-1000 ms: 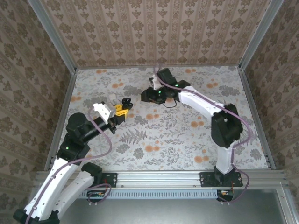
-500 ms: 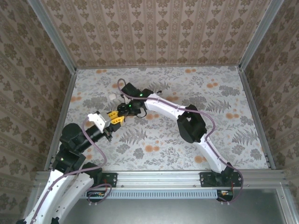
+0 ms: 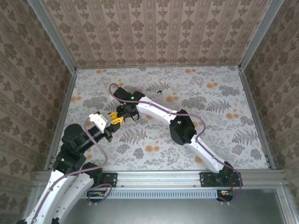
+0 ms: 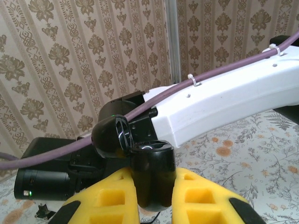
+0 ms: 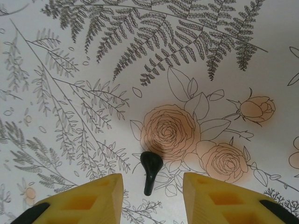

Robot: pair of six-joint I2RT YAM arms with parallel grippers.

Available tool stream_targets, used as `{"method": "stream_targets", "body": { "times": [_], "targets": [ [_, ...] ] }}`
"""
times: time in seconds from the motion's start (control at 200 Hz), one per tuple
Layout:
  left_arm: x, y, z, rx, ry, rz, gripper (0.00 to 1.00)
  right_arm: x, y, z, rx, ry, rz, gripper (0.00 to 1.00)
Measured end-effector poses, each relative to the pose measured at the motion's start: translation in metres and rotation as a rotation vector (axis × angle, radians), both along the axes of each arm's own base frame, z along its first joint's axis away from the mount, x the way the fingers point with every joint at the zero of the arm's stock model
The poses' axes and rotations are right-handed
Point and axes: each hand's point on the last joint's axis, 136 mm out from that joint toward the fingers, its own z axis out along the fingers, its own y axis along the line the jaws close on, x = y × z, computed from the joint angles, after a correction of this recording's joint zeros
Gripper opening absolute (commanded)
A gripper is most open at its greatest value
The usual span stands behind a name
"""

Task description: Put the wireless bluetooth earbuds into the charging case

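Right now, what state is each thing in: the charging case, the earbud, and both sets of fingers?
charging case: lid open, clamped between the left fingers.
left fingers: shut on the charging case.
earbud: loose on the table, not in the case.
right fingers: open, one on each side of the earbud, not touching it.

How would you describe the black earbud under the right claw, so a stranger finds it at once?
On the floral tablecloth, find the large peach rose. Just below it, between the two yellow fingers of the right claw, lies the earbud. It is solid black among thin line drawings.
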Motion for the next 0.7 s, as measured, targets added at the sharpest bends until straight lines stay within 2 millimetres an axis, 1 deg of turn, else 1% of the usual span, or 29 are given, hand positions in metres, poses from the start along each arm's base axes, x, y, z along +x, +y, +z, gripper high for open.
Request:
{"method": "stream_targets", "body": {
  "times": [0.07, 0.215, 0.39, 0.575, 0.655, 0.7],
  "targets": [
    [0.000, 0.000, 0.000, 0.000, 0.000, 0.001, 0.00, 0.000, 0.000, -0.007, -0.014, 0.000, -0.002, 0.41],
    [0.001, 0.000, 0.000, 0.001, 0.000, 0.004, 0.00, -0.002, -0.001, -0.021, -0.041, 0.005, -0.002, 0.42],
    [0.001, 0.001, 0.000, 0.001, 0.000, 0.008, 0.00, -0.004, 0.001, -0.024, -0.054, -0.005, 0.010, 0.42],
    [0.002, 0.001, 0.000, 0.001, 0.000, 0.012, 0.00, -0.005, 0.001, -0.026, -0.075, -0.025, 0.024, 0.39],
    [0.002, 0.001, -0.001, 0.002, 0.001, 0.012, 0.00, -0.007, 0.002, -0.028, -0.082, -0.027, 0.035, 0.35],
    [0.002, 0.001, -0.001, 0.003, 0.002, 0.014, 0.00, -0.006, 0.002, -0.030, -0.088, -0.031, 0.040, 0.32]
  ]
}}
